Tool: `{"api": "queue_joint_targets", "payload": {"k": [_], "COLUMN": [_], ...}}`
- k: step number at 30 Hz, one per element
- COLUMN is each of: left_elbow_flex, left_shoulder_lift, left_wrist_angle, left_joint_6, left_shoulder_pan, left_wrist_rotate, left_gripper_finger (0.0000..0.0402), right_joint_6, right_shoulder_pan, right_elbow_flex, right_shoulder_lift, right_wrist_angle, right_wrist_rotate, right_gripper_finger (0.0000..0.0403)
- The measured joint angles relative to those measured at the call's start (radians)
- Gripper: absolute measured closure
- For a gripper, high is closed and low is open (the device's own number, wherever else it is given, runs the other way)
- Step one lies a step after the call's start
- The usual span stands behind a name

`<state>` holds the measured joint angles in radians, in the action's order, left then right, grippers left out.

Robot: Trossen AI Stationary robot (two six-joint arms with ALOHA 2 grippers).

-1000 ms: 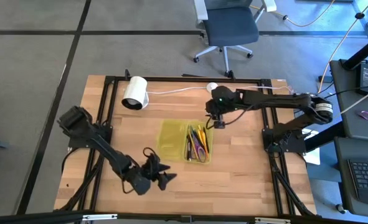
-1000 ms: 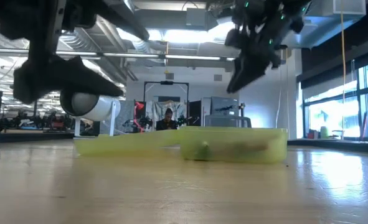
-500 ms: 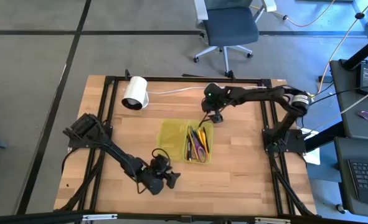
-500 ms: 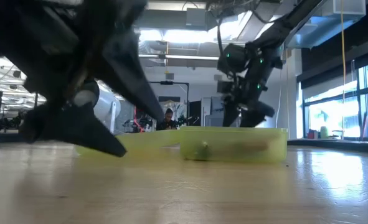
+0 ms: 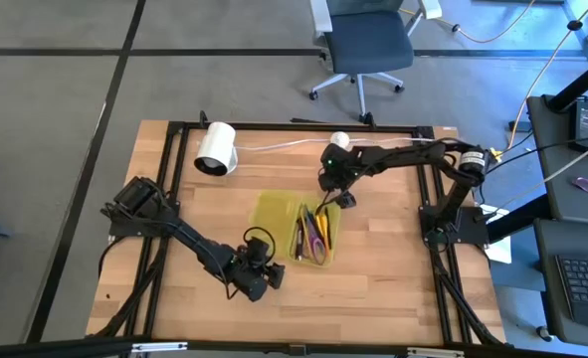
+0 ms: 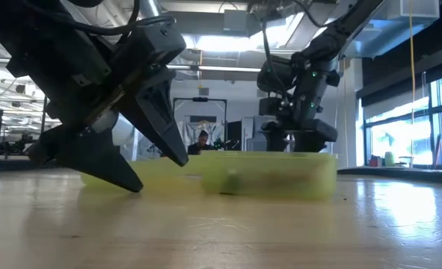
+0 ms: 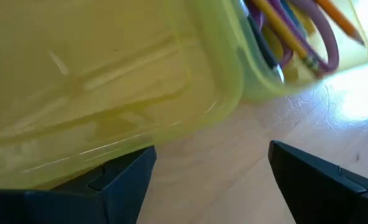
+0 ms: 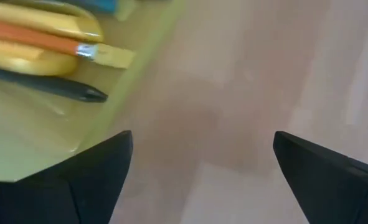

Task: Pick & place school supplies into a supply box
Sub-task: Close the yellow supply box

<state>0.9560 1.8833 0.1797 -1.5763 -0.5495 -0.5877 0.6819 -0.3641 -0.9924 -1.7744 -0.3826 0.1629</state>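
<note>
The supply box (image 5: 274,221) is a translucent yellow-green tray lying flat at the table's middle. Its right half holds the school supplies (image 5: 313,231): pens, pencils and purple-handled scissors (image 7: 324,43). An orange pencil (image 8: 34,38) and a black pen (image 8: 47,84) lie at the box's far end. My right gripper (image 5: 335,197) stands open low over the box's far right corner, one finger over the inside and one over the bare table. My left gripper (image 5: 271,270) is open, low on the table just in front of the box's near edge (image 7: 109,143). My right gripper points down with its fingers on either side of the box's far end wall (image 8: 118,93); I cannot tell whether a finger touches the wall.
A white cylinder roll (image 5: 215,147) lies at the far left, and a small white puck (image 5: 339,140) on a cable at the far middle. Black frame rails (image 5: 164,179) run along the table's sides. Bare wood lies near and to the right of the box.
My right gripper has come down toward the box's far end and has opened; an orange pencil now lies in the box. My left gripper has come down by the box's near edge. The box has slid slightly toward the table's left.
</note>
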Motion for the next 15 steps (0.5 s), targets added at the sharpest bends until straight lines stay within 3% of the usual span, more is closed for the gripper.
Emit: {"api": "queue_joint_targets", "payload": {"k": [7, 15], "left_elbow_flex": [-0.001, -0.003], "left_shoulder_lift": [0.001, -0.016], "left_wrist_angle": [0.023, 0.059], "left_joint_6": [0.013, 0.149], "left_shoulder_pan": [0.002, 0.015], "left_wrist_rotate": [0.017, 0.084], "left_gripper_finger": [0.0091, 0.0091], "right_joint_6": [-0.057, -0.188], "right_shoulder_pan": [0.120, 0.272], "right_elbow_flex": [0.000, 0.003], "right_shoulder_lift": [0.000, 0.001], "right_wrist_angle": [-0.064, -0.140], "right_wrist_rotate": [0.029, 0.089], "right_gripper_finger": [0.0012, 0.0012]}}
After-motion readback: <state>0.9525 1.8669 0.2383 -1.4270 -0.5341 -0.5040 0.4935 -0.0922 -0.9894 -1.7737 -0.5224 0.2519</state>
